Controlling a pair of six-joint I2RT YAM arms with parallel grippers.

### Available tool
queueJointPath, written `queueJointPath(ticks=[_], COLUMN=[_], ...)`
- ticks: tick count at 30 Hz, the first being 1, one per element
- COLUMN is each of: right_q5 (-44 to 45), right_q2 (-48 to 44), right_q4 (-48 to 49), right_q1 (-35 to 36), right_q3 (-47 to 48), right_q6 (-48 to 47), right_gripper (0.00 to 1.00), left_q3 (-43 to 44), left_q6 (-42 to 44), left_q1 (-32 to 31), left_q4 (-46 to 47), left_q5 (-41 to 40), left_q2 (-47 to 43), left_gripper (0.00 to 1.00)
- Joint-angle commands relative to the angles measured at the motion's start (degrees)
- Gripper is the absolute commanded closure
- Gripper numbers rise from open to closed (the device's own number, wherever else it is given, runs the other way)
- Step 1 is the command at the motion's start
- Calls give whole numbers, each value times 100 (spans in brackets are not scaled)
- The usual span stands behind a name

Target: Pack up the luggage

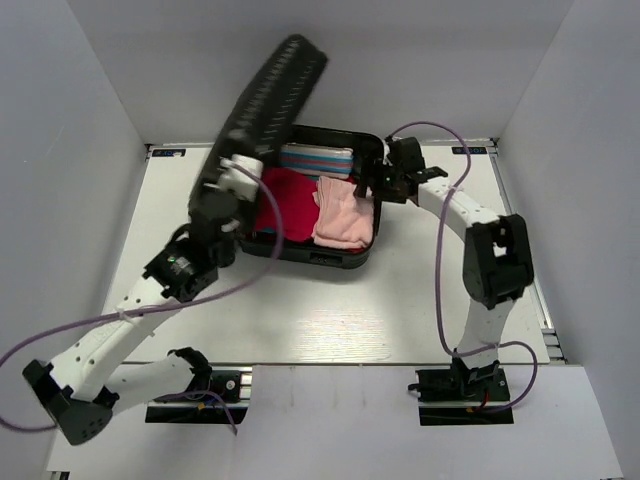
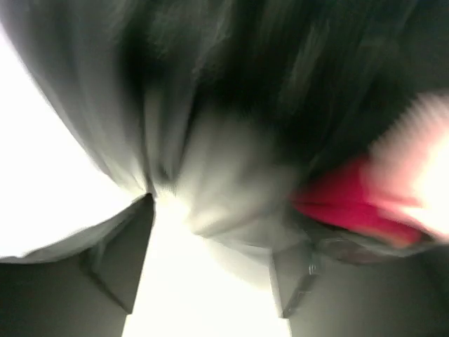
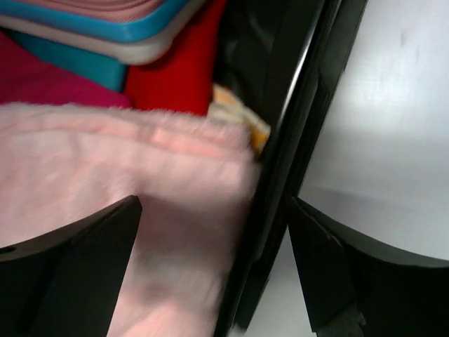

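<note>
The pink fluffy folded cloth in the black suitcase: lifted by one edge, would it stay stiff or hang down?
Probably floppy: the pink fluffy folded cloth looks soft and its edges lie unevenly. Likely light, and its fuzzy surface should grip, not slip.

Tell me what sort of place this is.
Probably a robotics lab test cell: a white tabletop boxed in by plain pale walls, a left robot arm and a right robot arm bolted at its near edge, and an open black hard-shell suitcase.

Left arm (image 1: 120, 325) and right arm (image 1: 455, 205): white links, black joint housings, purple cables (image 1: 440, 260), black base plates (image 1: 470, 408); left gripper (image 2: 214, 232) and right gripper (image 3: 214, 210) matte black.
</note>
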Motion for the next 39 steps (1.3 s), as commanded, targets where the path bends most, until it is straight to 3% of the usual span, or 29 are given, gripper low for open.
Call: queueJointPath(ticks=[1, 2, 3, 4, 7, 11, 15, 17, 18, 19, 22, 23, 28, 32, 35, 36, 39], right_q5=[1141, 2226, 3212, 3848, 4450, 4707, 4270, 3691, 3488, 2824, 2038, 1296, 246, 198, 321, 661, 1452], right_q2=[-1242, -1394, -1543, -1980, -2875, -3908, -4392, -4305, -4183, -4129, -3866, -3804, -3145, -2583, -2407, -2363, -2161], right_q4=[-1135, -1628, -2085, -2264, -2574, -2425, -2214, -2161, -2108, -1951, -1477, -1379, -825, -649, -430, -177, -95], right_q1=[245, 106, 44, -79, -361, -598, -765, -757, -766, -757, -713, -704, -520, -143, 51, 78, 105], right_q3=[-147, -330, -419, -515, -1287, -1992, -2309, -2300, -2266, -2257, -2317, -2335, -2327, -2082, -2036, -2054, -1932], right_q6=[1333, 1433, 1660, 1758, 1751, 1620, 1215, 952, 768, 697, 327, 266, 28, -306, -464, -473, -150], right_gripper=[10, 10, 10, 10, 10, 10, 10, 10, 10, 14, 26, 27, 30, 31, 33, 34, 38], left_q3=[257, 363, 503, 618, 838, 795, 672, 707, 733, 759, 1075, 1128, 997, 1015, 979, 997, 1250], left_q6=[-809, -810, -792, -748, -739, -1001, -1528, -1889, -1986, -2161, -2461, -2592, -2769, -2814, -2831, -2848, -2919], left_q1=[-1335, -1588, -1826, -1906, -2389, -2557, -2435, -2120, -1996, -1717, -890, -148, 2042, 3870, 4376, 4768, 5167], left_q4=[-486, -644, -1037, -1197, -1725, -1876, -2025, -2288, -2446, -2630, -3052, -3193, -2860, -2431, -1789, -1449, -1069], left_q5=[5067, 5295, 5350, 5429, 5561, 5343, 3239, 2673, 1782, 1556, 1149, 1410, 3043, 4196, 4724, 4944, 5429], left_q2=[649, 738, 861, 888, 740, 204, -157, -175, -175, -53, 158, 229, 527, 1202, 1722, 2010, 3010], left_gripper=[21, 15, 0, 0, 0, 0, 0, 0, 0, 0, 0, 0, 0, 2, 5, 5, 7])
